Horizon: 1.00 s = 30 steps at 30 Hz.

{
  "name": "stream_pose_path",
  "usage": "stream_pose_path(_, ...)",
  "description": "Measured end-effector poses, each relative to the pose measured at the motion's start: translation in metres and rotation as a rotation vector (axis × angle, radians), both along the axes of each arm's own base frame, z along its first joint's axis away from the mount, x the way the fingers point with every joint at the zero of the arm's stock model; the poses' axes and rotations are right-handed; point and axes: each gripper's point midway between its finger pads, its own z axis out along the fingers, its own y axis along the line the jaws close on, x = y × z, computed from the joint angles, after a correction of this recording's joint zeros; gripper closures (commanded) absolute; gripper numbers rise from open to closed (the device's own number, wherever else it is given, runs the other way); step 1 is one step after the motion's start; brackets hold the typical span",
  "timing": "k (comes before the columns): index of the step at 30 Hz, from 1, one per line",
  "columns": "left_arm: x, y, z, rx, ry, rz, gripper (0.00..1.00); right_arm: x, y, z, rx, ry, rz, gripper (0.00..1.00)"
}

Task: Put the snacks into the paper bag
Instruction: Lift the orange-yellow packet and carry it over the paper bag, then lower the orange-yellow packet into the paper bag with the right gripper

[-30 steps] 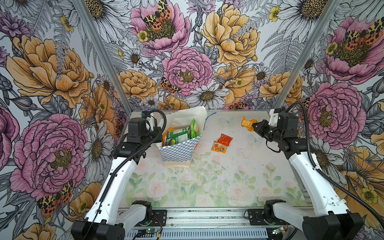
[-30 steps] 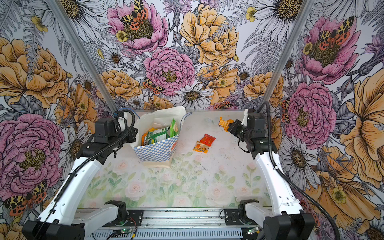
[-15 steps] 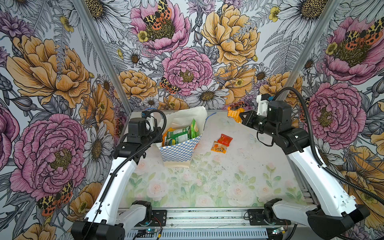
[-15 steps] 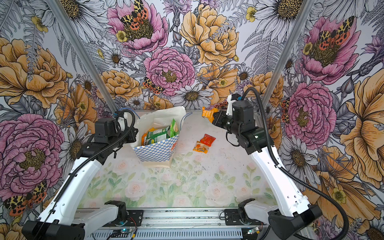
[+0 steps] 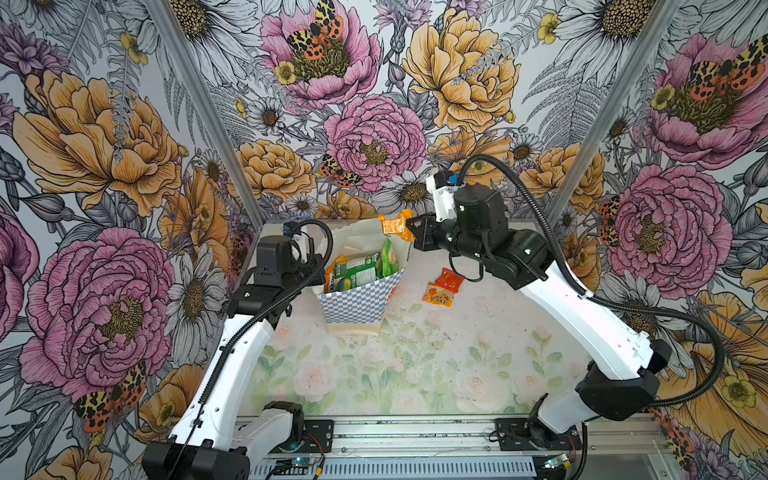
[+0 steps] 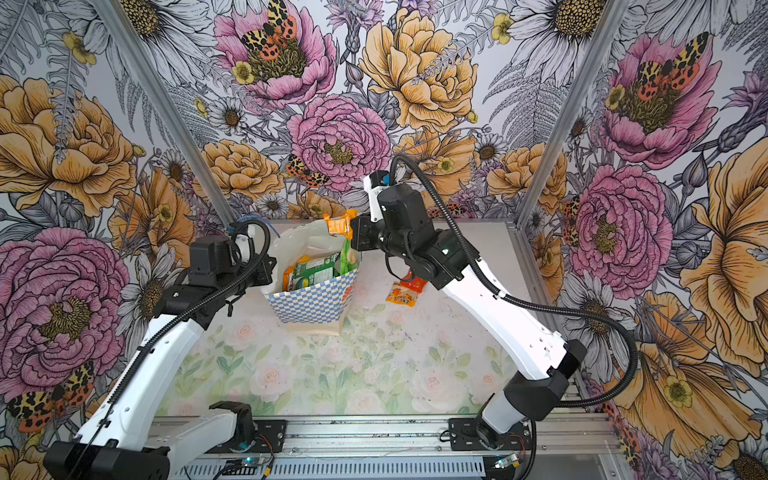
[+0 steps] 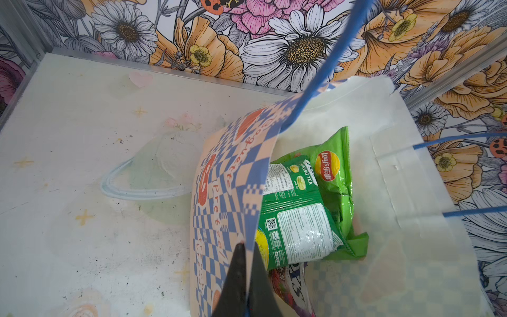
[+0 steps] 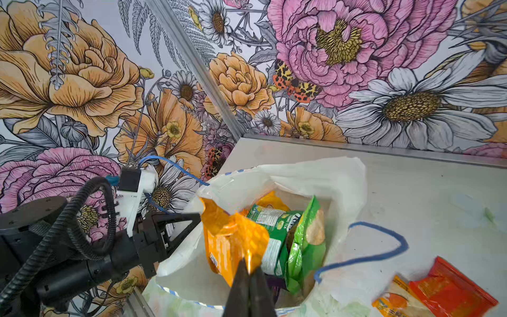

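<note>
Paper bag (image 5: 361, 299): stands near the table's (image 5: 415, 374) back edge; green packs (image 7: 296, 219) show, lower ones hidden.
Left gripper (image 7: 247, 248): pinched tight on bag's rim.
Right gripper (image 8: 248, 264): pinched on orange packet (image 8: 233, 238) above bag's mouth.
Red sachet (image 5: 451, 279), orange sachet (image 5: 437, 296): touching, right of bag.

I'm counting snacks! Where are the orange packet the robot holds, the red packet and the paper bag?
orange packet (image 8: 233, 238): right wrist view, its crinkled middle.
red packet (image 5: 449, 279): in a top view, its middle.
paper bag (image 5: 359, 301): in a top view, checkered front panel.
</note>
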Motion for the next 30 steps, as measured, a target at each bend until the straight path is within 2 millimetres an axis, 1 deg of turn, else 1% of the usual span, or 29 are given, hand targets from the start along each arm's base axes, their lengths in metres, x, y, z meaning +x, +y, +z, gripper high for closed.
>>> stream_pose_path(4, 0.0, 0.0, 0.0, 0.0, 0.0, 0.0, 1.0, 0.0, 0.02, -0.016, -0.045, 0.019, 0.031, 1.0)
stream_pose_path(8, 0.0, 0.0, 0.0, 0.0, 0.0, 0.0, 1.0, 0.0, 0.039, -0.025, -0.072, 0.021, 0.06, 1.0)
stream_pose_path(11, 0.0, 0.0, 0.0, 0.0, 0.0, 0.0, 1.0, 0.003, 0.051, -0.033, -0.092, 0.026, 0.075, 1.0)
stream_pose_path(13, 0.0, 0.0, 0.0, 0.0, 0.0, 0.0, 1.0, 0.006, 0.06, -0.043, -0.111, 0.036, 0.085, 1.0)
stream_pose_path(20, 0.0, 0.0, 0.0, 0.0, 0.0, 0.0, 1.0, 0.018, 0.081, -0.083, -0.19, 0.088, 0.105, 1.0)
stream_pose_path(24, 0.0, 0.0, 0.0, 0.0, 0.0, 0.0, 1.0, 0.022, 0.089, -0.103, -0.227, 0.121, 0.109, 1.0)
stream_pose_path(27, 0.0, 0.0, 0.0, 0.0, 0.0, 0.0, 1.0, 0.026, 0.093, -0.114, -0.253, 0.137, 0.114, 1.0)
stream_pose_path(30, 0.0, 0.0, 0.0, 0.0, 0.0, 0.0, 1.0, 0.031, 0.1, -0.121, -0.269, 0.145, 0.121, 1.0)
